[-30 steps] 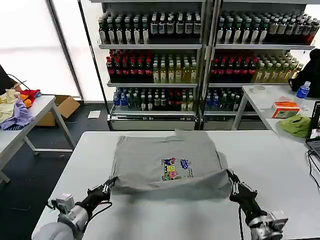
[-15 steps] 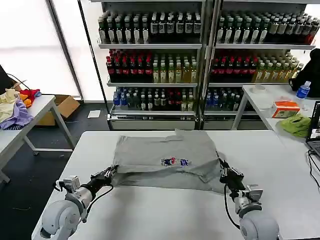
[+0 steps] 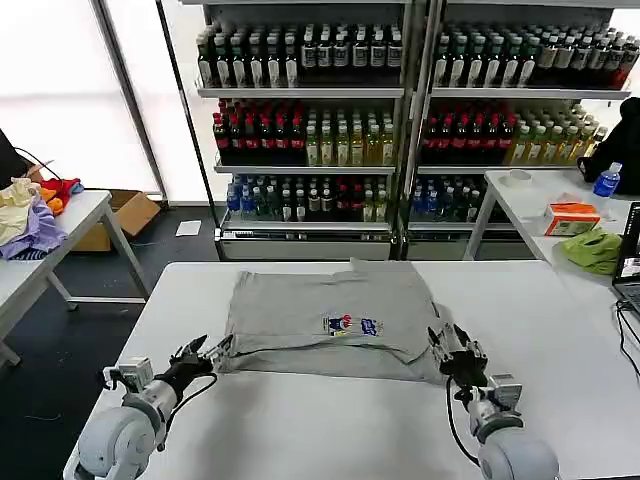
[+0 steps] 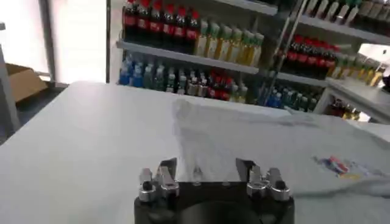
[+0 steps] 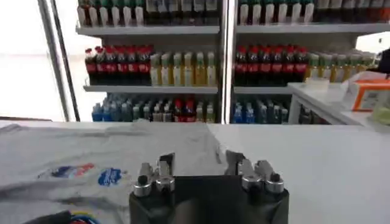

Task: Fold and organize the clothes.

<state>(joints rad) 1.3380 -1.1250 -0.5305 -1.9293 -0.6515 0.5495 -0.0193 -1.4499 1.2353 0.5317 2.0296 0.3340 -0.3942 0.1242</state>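
Shirt (image 3: 330,315) fabric is lying on the white table (image 3: 330,430), light grey, with its near hem doubled over toward the collar so that only the top strip of the chest print (image 3: 350,325) is showing. The left gripper (image 3: 205,353) is sitting at the near left corner of the fold, its fingers spread and holding nothing, just beside the cloth edge. The right gripper (image 3: 447,343) is resting at the near right corner, where the fabric is bunching; its wrist camera is showing the fingers parted with only shirt and table between them, so it appears released as well.

Judging from this, the first fold is laid but uneven: the right side is wrinkling and sitting lower than the left. A fingertip catching the loose hem as either arm lifts away could be dragging the layer back open. Regrasping for the next fold could also be pinching only the top layer, which would be skewing the stack.
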